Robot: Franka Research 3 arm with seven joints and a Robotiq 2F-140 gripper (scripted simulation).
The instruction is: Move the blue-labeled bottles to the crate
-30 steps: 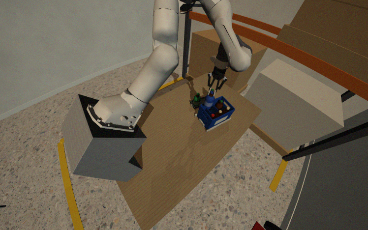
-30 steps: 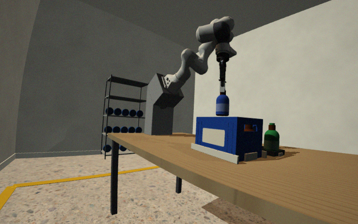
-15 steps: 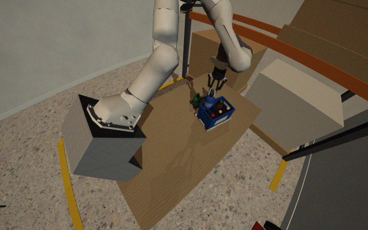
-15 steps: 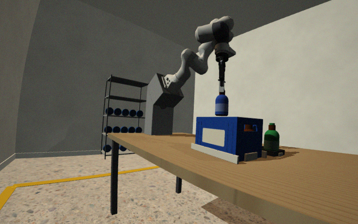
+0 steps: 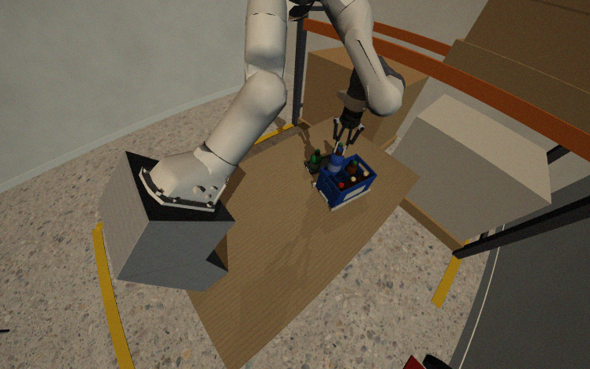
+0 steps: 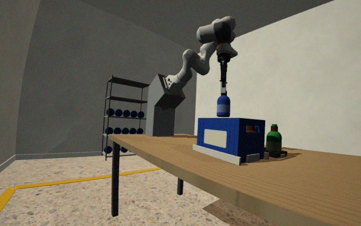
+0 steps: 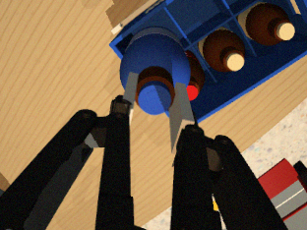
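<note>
My gripper (image 7: 153,91) is shut on the neck of the blue-labeled bottle (image 6: 223,105), which hangs upright with its base just above the rim of the blue crate (image 6: 230,135). In the wrist view the blue-labeled bottle (image 7: 153,67) hangs over the crate's (image 7: 216,34) far-left corner cell. A green-labeled bottle (image 6: 273,138) stands upright on the dark tray (image 6: 276,153) behind the crate. The gripper (image 5: 346,139) also shows in the overhead view above the crate (image 5: 345,179).
Pale stop blocks (image 6: 218,153) edge the crate on the wooden table (image 6: 266,170). The robot's grey pedestal (image 5: 161,225) stands at the table's near end. Large boxes (image 5: 474,165) and an orange rail (image 5: 478,87) lie beyond the table. A shelf rack (image 6: 123,117) holds blue items.
</note>
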